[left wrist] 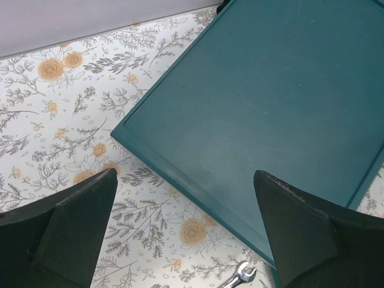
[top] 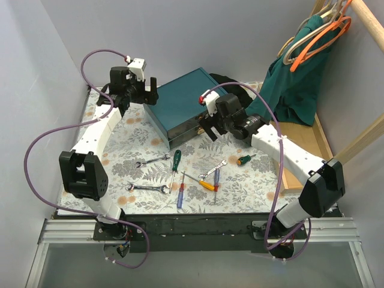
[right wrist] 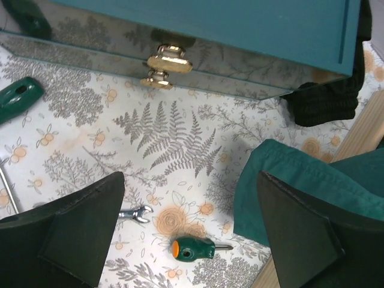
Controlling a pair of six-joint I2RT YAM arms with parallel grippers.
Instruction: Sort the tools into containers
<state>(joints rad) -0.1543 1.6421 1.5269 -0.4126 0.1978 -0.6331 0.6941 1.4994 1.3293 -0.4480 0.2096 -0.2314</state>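
The dark teal box (top: 180, 102) stands at the back middle, its drawer front with brass knobs (right wrist: 170, 58) facing the near side. Three silver wrenches (top: 153, 160) (top: 147, 188) (top: 213, 170) and several screwdrivers lie on the floral mat: green handle (top: 176, 161), blue (top: 180, 195), orange-yellow (top: 205, 184), and a stubby green one (right wrist: 193, 248). My left gripper (top: 150, 91) is open and empty, above the box's left edge (left wrist: 180, 180). My right gripper (top: 207, 128) is open and empty, hovering in front of the drawer front, above the stubby screwdriver.
A light wooden tray (top: 309, 141) lies at the right, with a teal cloth (top: 288, 90) draped into it and showing in the right wrist view (right wrist: 312, 186). Hangers (top: 318, 30) and a wooden pole (top: 369, 18) are at the back right. Black cloth (top: 225, 81) lies behind the box.
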